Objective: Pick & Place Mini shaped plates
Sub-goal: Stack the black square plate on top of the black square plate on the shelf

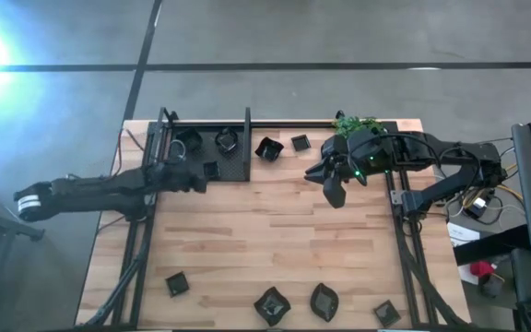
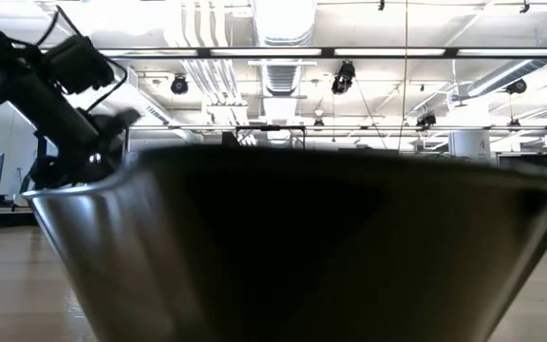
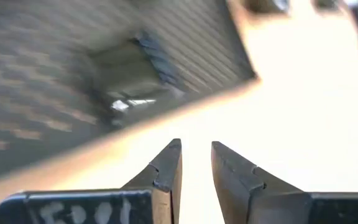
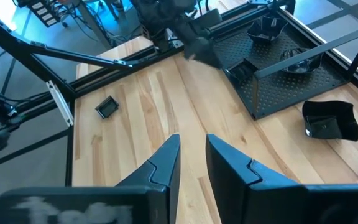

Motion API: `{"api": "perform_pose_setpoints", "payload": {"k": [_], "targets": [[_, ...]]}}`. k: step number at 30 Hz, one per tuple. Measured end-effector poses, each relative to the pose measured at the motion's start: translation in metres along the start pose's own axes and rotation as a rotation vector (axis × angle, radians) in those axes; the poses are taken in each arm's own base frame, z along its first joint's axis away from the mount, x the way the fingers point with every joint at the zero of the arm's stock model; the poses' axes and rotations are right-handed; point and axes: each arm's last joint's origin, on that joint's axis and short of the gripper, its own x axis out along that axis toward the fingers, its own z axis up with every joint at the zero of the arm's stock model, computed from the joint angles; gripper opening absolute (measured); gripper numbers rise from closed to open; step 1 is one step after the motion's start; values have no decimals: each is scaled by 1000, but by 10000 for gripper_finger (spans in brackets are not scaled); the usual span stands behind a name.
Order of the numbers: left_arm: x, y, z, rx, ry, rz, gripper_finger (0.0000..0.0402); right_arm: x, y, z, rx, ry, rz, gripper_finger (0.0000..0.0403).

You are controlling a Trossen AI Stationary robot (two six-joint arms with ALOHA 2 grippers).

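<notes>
Several mini shaped plates, small glossy black dishes, show in the high view. Three lie on the black perforated tray (image 1: 234,166) at the far left: two at its back (image 1: 189,140) (image 1: 226,140), and a square one (image 1: 211,171) (image 3: 129,74) at the middle of its near edge. My left gripper (image 1: 200,183) (image 3: 196,149) hovers just short of that square plate, open by a narrow gap with nothing between its fingers. My right gripper (image 1: 333,192) (image 4: 192,142) hangs raised over the table's right middle, also narrowly open and holding nothing.
Two plates (image 1: 268,148) (image 1: 300,142) lie right of the tray, beside a green plant (image 1: 353,123). Several more (image 1: 176,283) (image 1: 272,304) (image 1: 324,301) (image 1: 386,314) sit along the near edge; one (image 2: 302,247) fills the low view. Bare wood lies mid-table.
</notes>
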Motion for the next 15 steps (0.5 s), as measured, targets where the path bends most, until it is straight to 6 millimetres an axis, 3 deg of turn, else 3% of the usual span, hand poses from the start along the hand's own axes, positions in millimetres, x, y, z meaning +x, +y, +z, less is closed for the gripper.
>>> {"api": "perform_pose_setpoints", "payload": {"k": [6, 15], "targets": [[-21, -21, -6, 198, 266, -243, 78, 0, 0, 0, -3, 0, 0, 69], [-59, -59, -20, 421, 477, -288, 75, 0, 0, 0, -3, 0, 0, 73]]}}
